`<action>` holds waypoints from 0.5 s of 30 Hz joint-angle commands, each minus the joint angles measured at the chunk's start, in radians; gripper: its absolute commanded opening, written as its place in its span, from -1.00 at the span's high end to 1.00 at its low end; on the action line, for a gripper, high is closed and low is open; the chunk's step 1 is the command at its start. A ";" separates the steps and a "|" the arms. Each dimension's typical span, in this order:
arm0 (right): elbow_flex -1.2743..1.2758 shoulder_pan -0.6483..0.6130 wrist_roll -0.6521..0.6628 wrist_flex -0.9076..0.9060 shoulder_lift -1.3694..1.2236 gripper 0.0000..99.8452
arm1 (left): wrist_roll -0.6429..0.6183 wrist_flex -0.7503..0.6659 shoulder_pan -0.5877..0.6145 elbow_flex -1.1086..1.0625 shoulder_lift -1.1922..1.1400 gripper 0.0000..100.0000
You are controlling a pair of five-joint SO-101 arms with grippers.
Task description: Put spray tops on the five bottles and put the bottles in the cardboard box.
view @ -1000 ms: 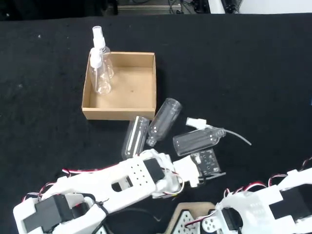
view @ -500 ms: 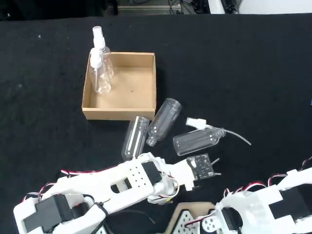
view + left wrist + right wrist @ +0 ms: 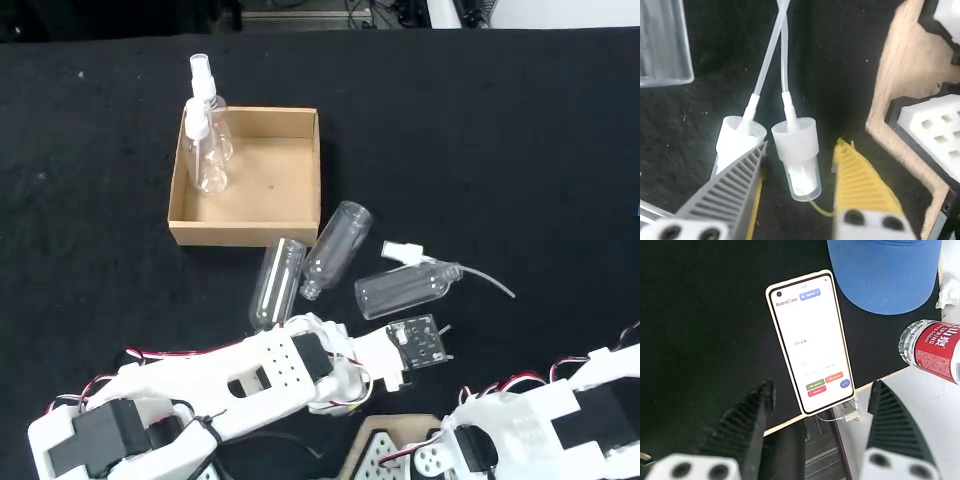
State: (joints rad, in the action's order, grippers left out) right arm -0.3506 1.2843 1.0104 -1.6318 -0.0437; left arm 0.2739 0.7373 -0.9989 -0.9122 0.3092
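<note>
Black cloth covers the surface (image 3: 520,140). From above, the cardboard box (image 3: 245,232) holds two topped bottles (image 3: 208,155); three more bottles (image 3: 335,250) lie just beside it, near the left fingers (image 3: 422,343). At the left wrist, those fingers (image 3: 735,185) stand apart astride a spray top (image 3: 796,150), not closed on it, with a second spray top (image 3: 737,142) alongside. At the right wrist, the right fingers (image 3: 747,425) gape empty above a phone (image 3: 810,340).

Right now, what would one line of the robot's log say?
left jaws open around spray top | right jaws open | two capped bottles in cardboard box | three uncapped bottles on table
</note>
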 commanded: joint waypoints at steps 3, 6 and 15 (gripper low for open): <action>-0.016 -0.014 0.008 0.023 0.073 0.45 | 0.000 0.100 -0.030 0.056 0.018 0.90; -0.019 -0.014 0.008 0.023 0.076 0.45 | 0.006 0.207 -0.028 0.116 0.023 0.89; -0.041 -0.017 0.002 0.014 0.068 0.45 | 0.160 0.640 0.182 0.444 0.339 0.89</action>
State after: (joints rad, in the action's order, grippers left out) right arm -0.3506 1.2843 1.0104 -1.6318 -0.0437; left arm 0.3429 1.2190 -0.9390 -0.6667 0.4565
